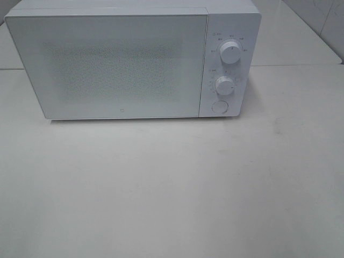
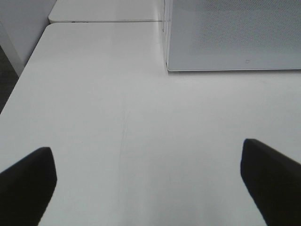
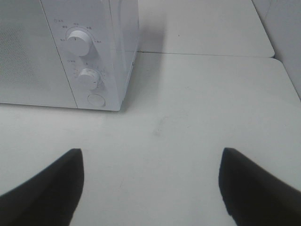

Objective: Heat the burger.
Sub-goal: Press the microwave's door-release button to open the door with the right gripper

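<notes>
The burger is out of view in all three views. A white microwave (image 1: 129, 62) stands at the back of the white table (image 1: 172, 188) with its door shut; two dials (image 1: 230, 54) and a round button (image 1: 220, 106) sit on its right panel. In the left wrist view my left gripper (image 2: 148, 181) is open over bare table, facing the microwave door's lower corner (image 2: 235, 37). My right gripper (image 3: 150, 183) is open and empty too, facing the dial panel (image 3: 82, 61). Neither arm shows in the exterior high view.
The table top joins a second white slab behind it (image 3: 202, 23). The table's left edge (image 2: 28, 70) drops off beside a white wall. A tiled wall (image 1: 322, 21) rises at the back right.
</notes>
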